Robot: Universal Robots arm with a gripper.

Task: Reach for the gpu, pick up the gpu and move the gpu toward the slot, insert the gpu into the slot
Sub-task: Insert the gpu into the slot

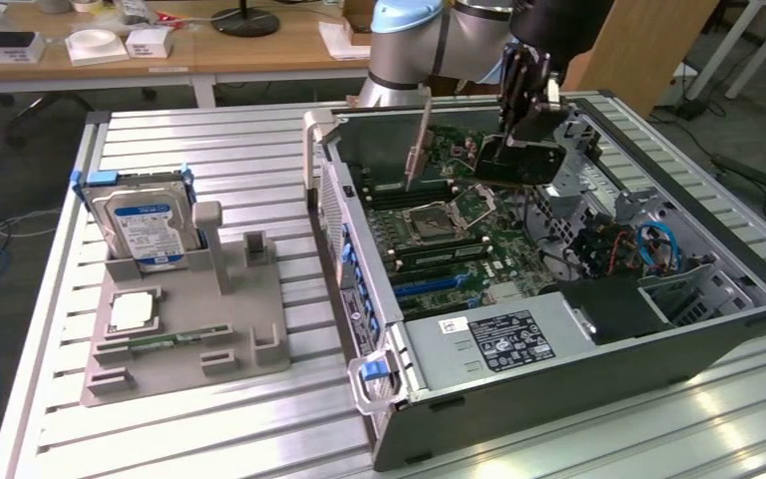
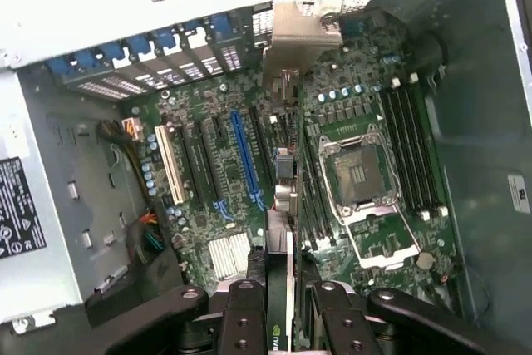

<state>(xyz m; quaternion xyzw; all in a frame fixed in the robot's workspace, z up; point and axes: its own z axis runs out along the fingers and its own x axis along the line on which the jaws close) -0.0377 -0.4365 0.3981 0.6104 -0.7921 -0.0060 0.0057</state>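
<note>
The tool (image 2: 287, 305) holds the gpu (image 2: 284, 180) above the motherboard (image 2: 378, 243); tilted beneath the tool, it could snag its bracket (image 2: 303, 27) on the case (image 2: 482, 122) or miss the blue slot (image 2: 247, 160).

1. My arm (image 1: 417, 35) bends forward, and the wrist is turned straight down.
2. My gripper (image 1: 522, 130) hangs below it, fingers (image 2: 245, 322) pointing downward.
3. The jaws are partly closed, pinching the thin gpu (image 2: 280, 255) between them.

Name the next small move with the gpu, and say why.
Probably ease the gpu straight down toward the motherboard: the gripper holds it edge-on over the slots beside the blue slot, and it looks not yet seated.
</note>
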